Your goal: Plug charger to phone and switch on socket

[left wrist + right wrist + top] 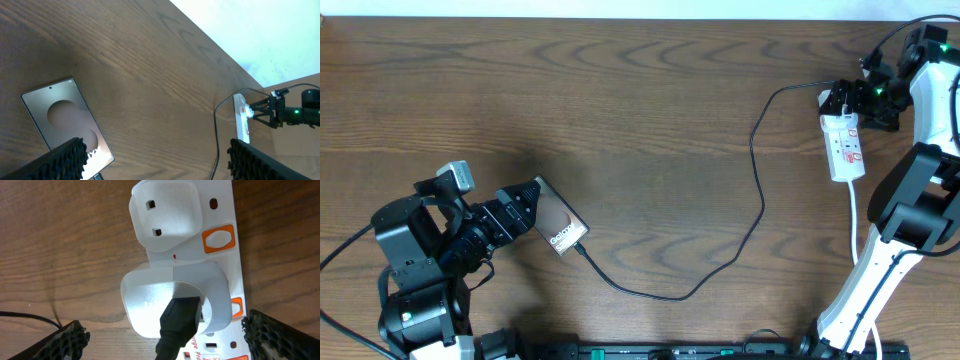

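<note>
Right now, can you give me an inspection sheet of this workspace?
Surface: brown wood-grain table, flat.
Job's things: silver-grey flat rectangular phone by the left arm; white elongated power strip by the right arm; thin black charger cable runs between them.
Clutter: nothing seen.
End effectors: left end effector open, high above the table; right end effector open over the strip's rounded white adapter.
Cables: charger cable lies slack in a loop on the table.
Surroundings: pale band beyond the table's far edge.

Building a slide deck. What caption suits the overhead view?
Black charger runs from phone to socket; left gripper high above the table, right gripper at the socket.
</note>
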